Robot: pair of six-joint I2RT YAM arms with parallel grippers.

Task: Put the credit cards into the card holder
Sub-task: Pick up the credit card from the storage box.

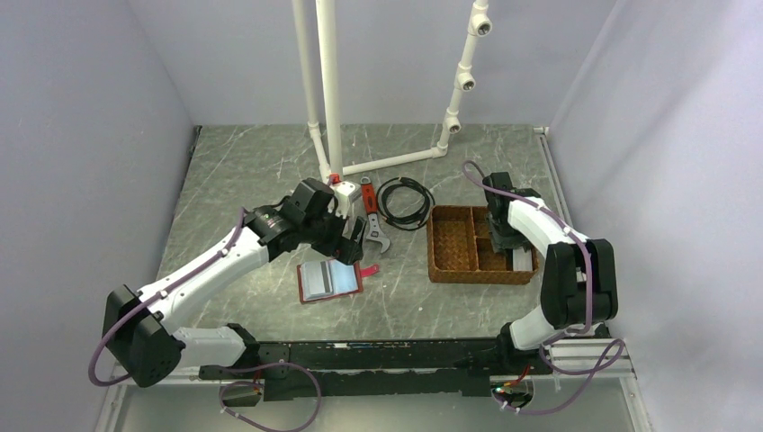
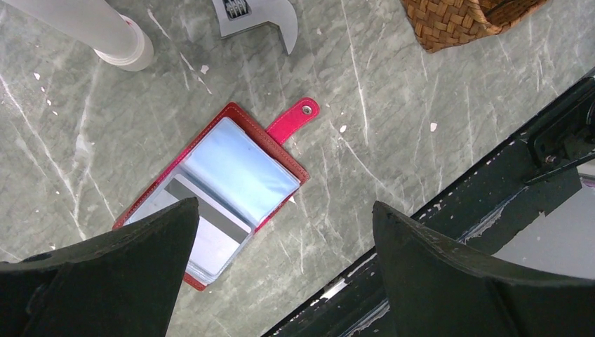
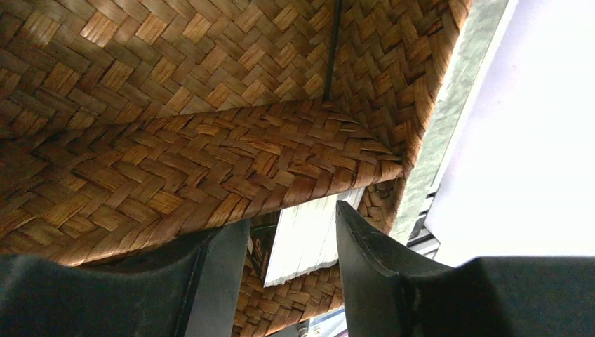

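The red card holder lies open on the table, its snap tab pointing right. Its clear pockets show in the left wrist view, and a pale card with a dark stripe sits in the lower pocket. My left gripper hovers open and empty well above the holder's far edge. My right gripper is down inside the brown woven tray. Its jaws stand apart on either side of a stack of pale credit cards, and a dark card lies beside the stack.
A wrench and a coiled black cable lie behind the holder. A white pipe frame stands at the back, with its foot close to my left gripper. A black rail runs along the near edge. The tray's divider wall is right above my right fingers.
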